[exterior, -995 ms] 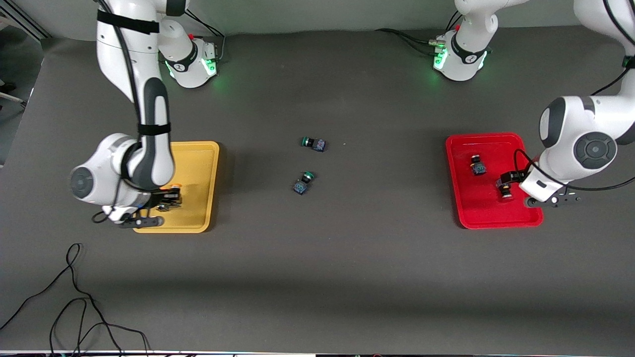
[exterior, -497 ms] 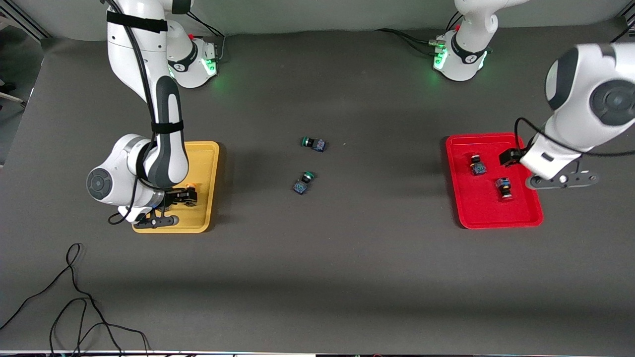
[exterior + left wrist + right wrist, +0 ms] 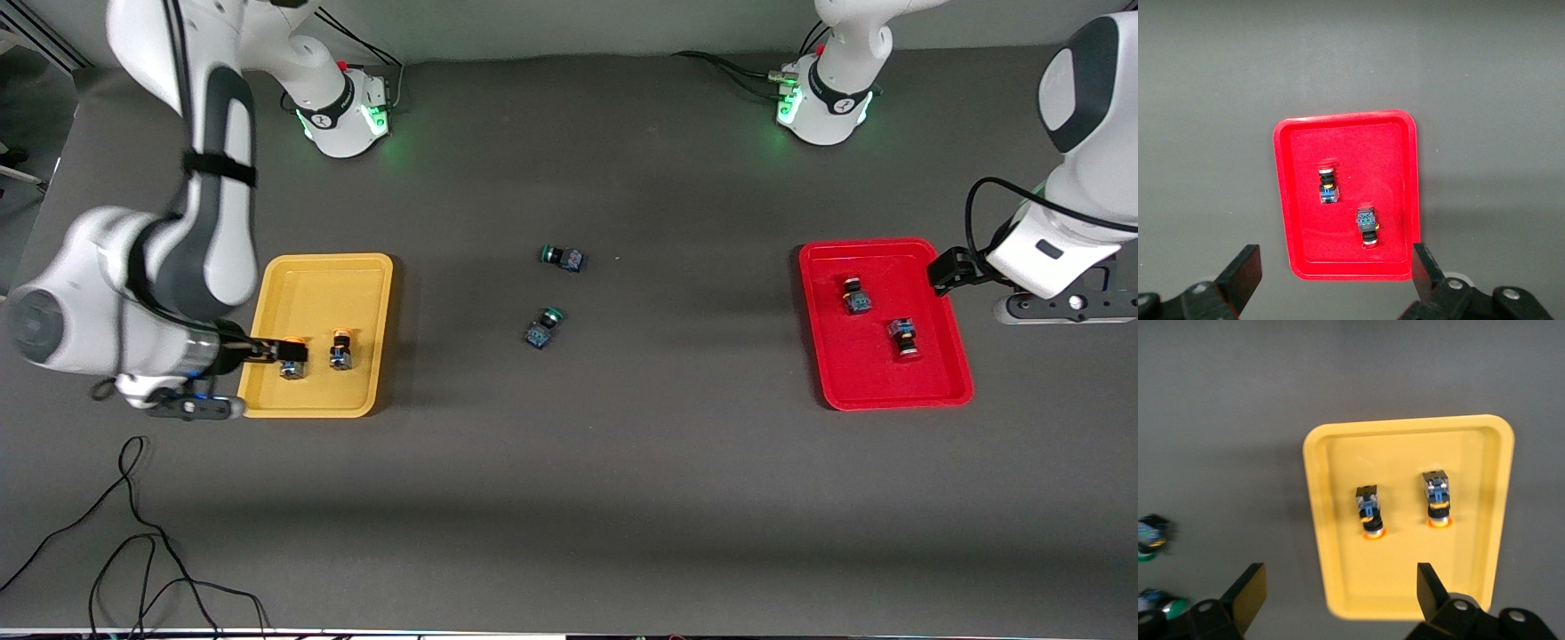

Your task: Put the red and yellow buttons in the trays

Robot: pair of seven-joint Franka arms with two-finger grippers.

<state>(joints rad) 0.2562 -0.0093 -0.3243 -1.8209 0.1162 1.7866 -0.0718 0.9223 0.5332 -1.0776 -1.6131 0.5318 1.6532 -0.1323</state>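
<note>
A loose black cable (image 3: pixel 133 533) lies on the dark table (image 3: pixel 569 462) nearest the front camera, toward the right arm's end. Farther in sits the yellow tray (image 3: pixel 316 271), and both yellow-capped buttons lie inside it side by side: one yellow button (image 3: pixel 340 349) toward the tray's middle and the other yellow button (image 3: pixel 291 363) just beside it, partly covered in the front view by the right gripper (image 3: pixel 1338 603). That gripper hangs above the tray's outer edge with its jaws spread wide and nothing between them; its wrist view shows both buttons lying free on the tray floor. At about the same depth, toward the left arm's end, the red tray (image 3: pixel 889 391) holds the two red-capped buttons, apart from each other: one red button (image 3: pixel 904 338) nearer the front camera and the other red button (image 3: pixel 856 296) farther in. The left gripper (image 3: pixel 1335 280) hangs in the air over the table just beside the red tray's outer edge, jaws released and empty. In the middle of the table, well apart from both trays, lie two green-capped buttons: one green button (image 3: pixel 542 327) nearer, the other green button (image 3: pixel 563 258) farther. The two arm bases (image 3: pixel 342 111) stand along the table's farthest edge.
</note>
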